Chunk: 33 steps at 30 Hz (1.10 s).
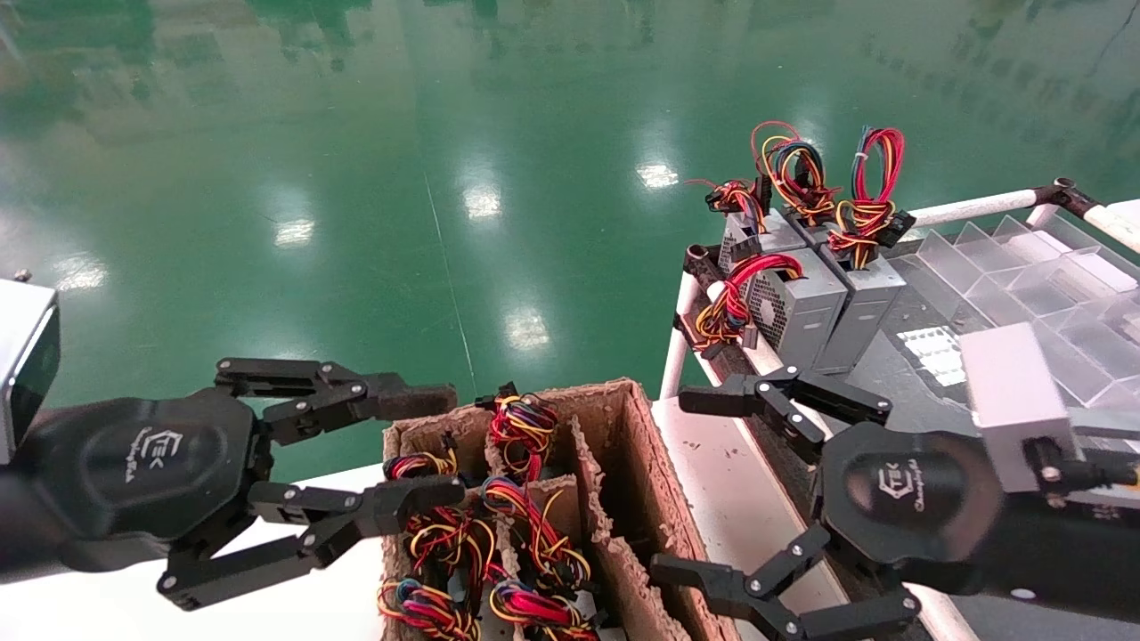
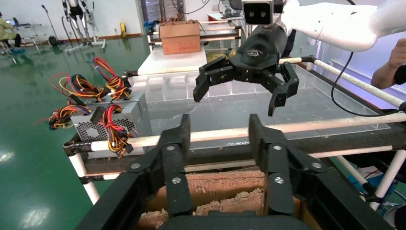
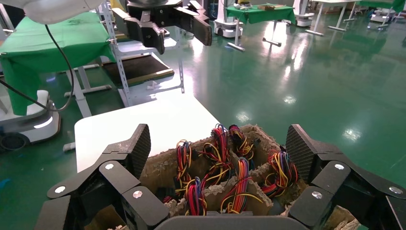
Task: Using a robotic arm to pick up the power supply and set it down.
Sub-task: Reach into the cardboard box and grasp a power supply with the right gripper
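A torn cardboard box point(image 1: 623, 396) with dividers holds several power supplies; only their red, yellow and black wire loops point(image 1: 521, 427) point(image 3: 218, 158) show, the grey bodies are hidden. Four more power supplies point(image 1: 802, 303) point(image 2: 124, 115) stand on the rack at the back right. My right gripper point(image 1: 681, 485) point(image 3: 219, 143) hangs open beside the box's right wall, facing across the box, nothing between its fingers. It also appears in the left wrist view as the far gripper point(image 2: 238, 98). My left gripper point(image 1: 436, 441) point(image 2: 219, 132) is open at the box's left rim, empty.
A clear plastic divider tray point(image 1: 1024, 258) fills the rack behind a white tube rail point(image 1: 971, 207). The box rests on a white table point(image 1: 739, 481). Green floor lies beyond. A person's arm point(image 2: 392, 62) shows at the rack's far side.
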### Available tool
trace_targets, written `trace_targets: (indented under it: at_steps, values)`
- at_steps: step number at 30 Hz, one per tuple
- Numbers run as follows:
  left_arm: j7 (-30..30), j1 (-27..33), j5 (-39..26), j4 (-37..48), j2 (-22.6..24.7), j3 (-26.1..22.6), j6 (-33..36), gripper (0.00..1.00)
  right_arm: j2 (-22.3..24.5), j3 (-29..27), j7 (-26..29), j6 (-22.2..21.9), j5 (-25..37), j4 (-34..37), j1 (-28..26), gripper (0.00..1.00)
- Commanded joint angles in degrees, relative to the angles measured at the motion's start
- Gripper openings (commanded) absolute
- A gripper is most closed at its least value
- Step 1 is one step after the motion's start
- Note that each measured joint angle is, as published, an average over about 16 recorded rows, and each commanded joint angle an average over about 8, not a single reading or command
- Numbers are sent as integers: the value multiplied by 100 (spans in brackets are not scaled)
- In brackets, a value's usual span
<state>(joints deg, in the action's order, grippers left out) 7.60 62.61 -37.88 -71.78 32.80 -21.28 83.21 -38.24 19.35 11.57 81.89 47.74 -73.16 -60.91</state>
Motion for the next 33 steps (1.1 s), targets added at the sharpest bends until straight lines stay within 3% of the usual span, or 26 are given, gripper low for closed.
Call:
trace_targets:
  at_steps: [1,10,11,18,19,33]
  values:
    - [0,0,0,0,0,0,-1,100,-8,3,-16,-21,14,6,22,100]
    - [0,0,0,1,0,0,-1,100,-765,883,390,-216,1322,-127,-305,100]
    - [0,0,0,1,0,0,-1,100,-853,980,433,-215,1465,-107,-357,93]
    - [0,0,0,1,0,-1,-1,100,-1294,1362,463,-241,2072,157,-587,6]
    - [0,0,0,1,0,-1,-1,100,-1332,1387,441,-253,2121,198,-600,0]
    - [-1,0,1,1,0,-1,-1,100,-1559,1470,107,-593,2466,274,-507,0]
